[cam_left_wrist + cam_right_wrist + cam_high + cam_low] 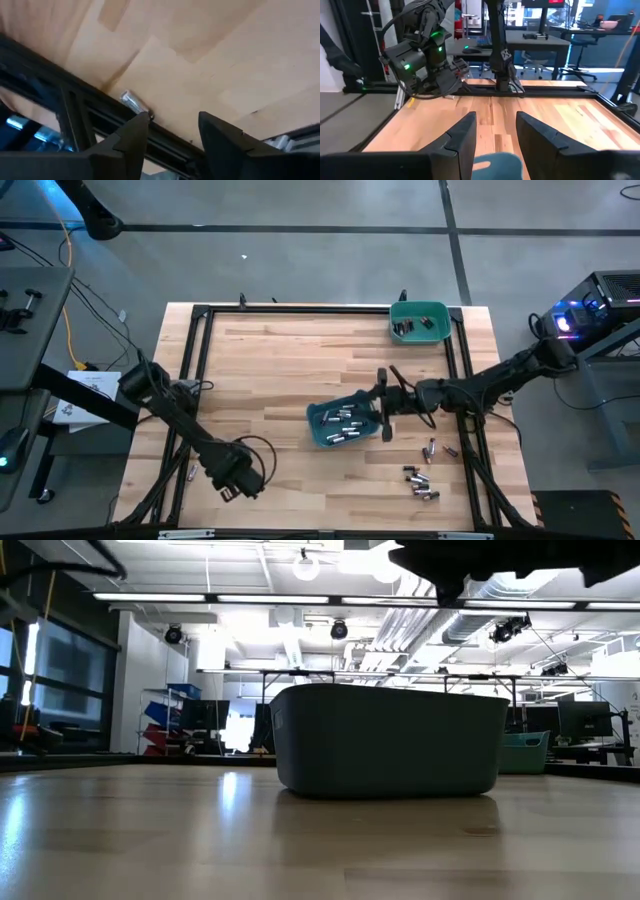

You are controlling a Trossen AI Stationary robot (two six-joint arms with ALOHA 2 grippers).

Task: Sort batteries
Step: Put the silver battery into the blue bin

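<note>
Two teal-green plastic bins on pale wooden tabletop (290,370): central bin (345,423) holding silvery cylindrical batteries (343,422), corner bin (418,321) holding dark ones. Loose cells (421,484) scattered near front right edge. Right end effector (383,417) over central bin rim, fingers apart, empty. Left end effector (172,131) open above stray silvery battery (134,102) lying against black frame rail (75,95). Risk: finger strikes rail, cell rolls off or wedges underneath.

My two arms were dark, jointed and slim, with thin black cables looping beside them. My left gripper (172,131) and right gripper (495,131) each ended in two matte black, wedge-shaped fingers. Small green lights glowed on my left arm's wrist housing.
</note>
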